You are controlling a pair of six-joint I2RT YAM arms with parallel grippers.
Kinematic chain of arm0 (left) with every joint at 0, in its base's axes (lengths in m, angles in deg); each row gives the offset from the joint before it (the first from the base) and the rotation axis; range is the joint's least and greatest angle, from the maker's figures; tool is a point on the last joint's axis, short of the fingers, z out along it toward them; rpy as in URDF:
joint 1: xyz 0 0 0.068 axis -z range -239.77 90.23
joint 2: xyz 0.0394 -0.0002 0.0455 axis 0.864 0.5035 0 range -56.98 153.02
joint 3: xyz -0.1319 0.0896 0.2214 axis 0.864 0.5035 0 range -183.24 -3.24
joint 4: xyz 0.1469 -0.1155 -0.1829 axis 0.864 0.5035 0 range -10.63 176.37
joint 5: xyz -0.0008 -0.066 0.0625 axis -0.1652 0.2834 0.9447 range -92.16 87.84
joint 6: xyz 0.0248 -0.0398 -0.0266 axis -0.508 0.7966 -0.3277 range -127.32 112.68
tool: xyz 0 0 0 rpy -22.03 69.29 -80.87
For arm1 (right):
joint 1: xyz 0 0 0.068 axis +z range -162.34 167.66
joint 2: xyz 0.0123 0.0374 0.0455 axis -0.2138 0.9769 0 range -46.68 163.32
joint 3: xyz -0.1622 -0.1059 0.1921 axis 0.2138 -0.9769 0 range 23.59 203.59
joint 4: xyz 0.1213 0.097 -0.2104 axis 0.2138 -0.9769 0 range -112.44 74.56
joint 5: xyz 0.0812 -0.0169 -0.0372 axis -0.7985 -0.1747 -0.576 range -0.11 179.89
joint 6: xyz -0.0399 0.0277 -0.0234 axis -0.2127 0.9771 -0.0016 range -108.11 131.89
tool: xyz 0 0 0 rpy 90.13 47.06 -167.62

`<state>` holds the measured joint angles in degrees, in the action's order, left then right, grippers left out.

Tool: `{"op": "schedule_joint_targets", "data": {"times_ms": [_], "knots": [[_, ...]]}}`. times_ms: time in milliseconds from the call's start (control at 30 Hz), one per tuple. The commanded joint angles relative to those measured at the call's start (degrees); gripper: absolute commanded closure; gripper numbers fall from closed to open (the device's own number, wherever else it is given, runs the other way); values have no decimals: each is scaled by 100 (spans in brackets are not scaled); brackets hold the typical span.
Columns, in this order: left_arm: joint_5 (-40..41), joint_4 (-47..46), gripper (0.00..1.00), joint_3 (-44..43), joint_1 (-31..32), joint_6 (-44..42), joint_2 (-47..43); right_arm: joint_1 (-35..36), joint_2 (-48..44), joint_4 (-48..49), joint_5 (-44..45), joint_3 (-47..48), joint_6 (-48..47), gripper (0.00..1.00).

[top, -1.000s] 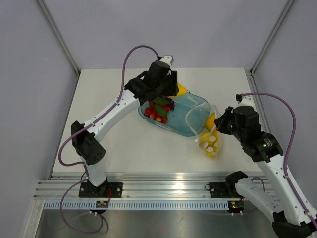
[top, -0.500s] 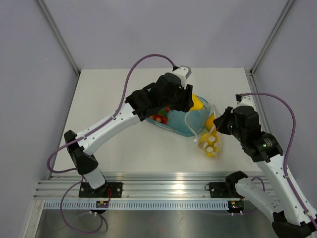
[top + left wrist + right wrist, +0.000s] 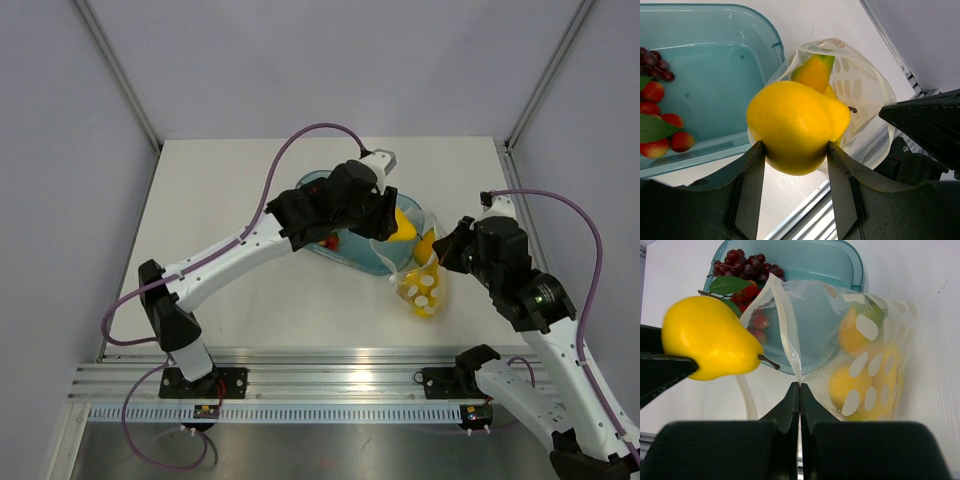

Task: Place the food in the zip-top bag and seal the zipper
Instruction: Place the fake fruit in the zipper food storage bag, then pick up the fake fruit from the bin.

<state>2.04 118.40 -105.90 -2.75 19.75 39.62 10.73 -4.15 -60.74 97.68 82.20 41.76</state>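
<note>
No writing can be read in any view.

The zip-top bag [image 3: 875, 355] bears only plain white dots [image 3: 867, 326]. A faint brownish mark [image 3: 830, 290] near its upper mouth edge may be print, but it is too blurred to read. On the rail [image 3: 330, 385] along the near edge of the table [image 3: 200, 180], two small boards [image 3: 207, 409] show coloured specks too small to make out as letters or numbers.
</note>
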Motion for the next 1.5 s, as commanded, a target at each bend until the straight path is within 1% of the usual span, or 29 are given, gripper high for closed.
{"op": "schedule_joint_targets", "data": {"times_ms": [0,133,167,200,233,267,300,333,400,467,500,533,633,667,700,800,867,900,933,1000,1033,1133,1267,1300,1333,1367,1400,1433,1467], "knots": [[-245,-211,100,-264,161,61,272,-39,-95,171,-41,107,81,100],[-333,-264,98,-255,231,114,421,-31,-121,144,-24,116,89,100],[-342,-316,88,-255,240,114,456,-39,-121,144,-23,116,89,100],[-350,-317,73,-282,240,106,491,-39,-121,153,-32,116,81,100],[-368,-291,47,-325,240,88,526,-31,-104,153,-32,116,89,100],[-377,-255,29,-369,249,79,579,-39,-95,162,-41,116,89,100],[-386,-168,14,-491,249,70,640,-39,-86,170,-50,124,81,100],[-386,-124,9,-554,249,36,676,-31,-78,170,-50,133,81,100],[-394,-18,7,-668,240,-8,668,-31,-69,188,-32,133,54,100],[-325,-9,8,-677,240,-105,571,-39,-60,188,-23,125,45,100],[-281,0,10,-686,240,-201,423,-39,-51,188,-23,116,54,100],[-211,0,15,-677,240,-246,343,-31,-42,188,-23,116,37,100],[158,35,25,-660,179,-430,-25,-39,-51,197,-15,89,37,100],[281,70,30,-642,135,-465,-105,-39,-51,206,-15,89,37,100],[335,96,32,-625,91,-492,-176,-31,-60,214,-15,72,28,100],[440,149,38,-406,-269,-510,-387,-39,-69,214,-23,63,19,100],[371,280,41,-230,-708,-484,-413,-31,-77,232,-32,45,19,100],[492,499,41,-212,-1022,-405,-387,-39,-86,223,-15,37,19,100],[606,501,43,-177,-1165,-352,-387,-31,-104,223,-15,28,10,100],[800,720,43,60,-1437,-255,-378,-39,-139,197,-15,10,10,100],[844,703,43,174,-1700,-264,-370,-39,-148,188,-15,1,10,100],[845,729,46,491,-2183,-185,-247,-31,-130,162,-6,10,-51,100],[380,265,47,913,-2546,-106,-54,-31,-113,232,-58,-25,-34,100],[292,211,46,957,-2598,-97,34,-39,-87,232,-50,-25,-25,100],[143,176,40,957,-2695,-88,122,-31,-78,232,-58,-16,-25,100],[81,97,39,957,-2730,-105,166,-39,-86,215,-50,1,-34,100],[2,36,38,966,-2800,-97,227,-31,-78,214,-32,1,-42,100],[-321,-156,39,1036,-2966,-88,350,-31,-86,188,-32,10,-42,100],[-420,-245,40,1063,-3064,-79,412,-39,-86,188,-15,19,-42,100]]}}
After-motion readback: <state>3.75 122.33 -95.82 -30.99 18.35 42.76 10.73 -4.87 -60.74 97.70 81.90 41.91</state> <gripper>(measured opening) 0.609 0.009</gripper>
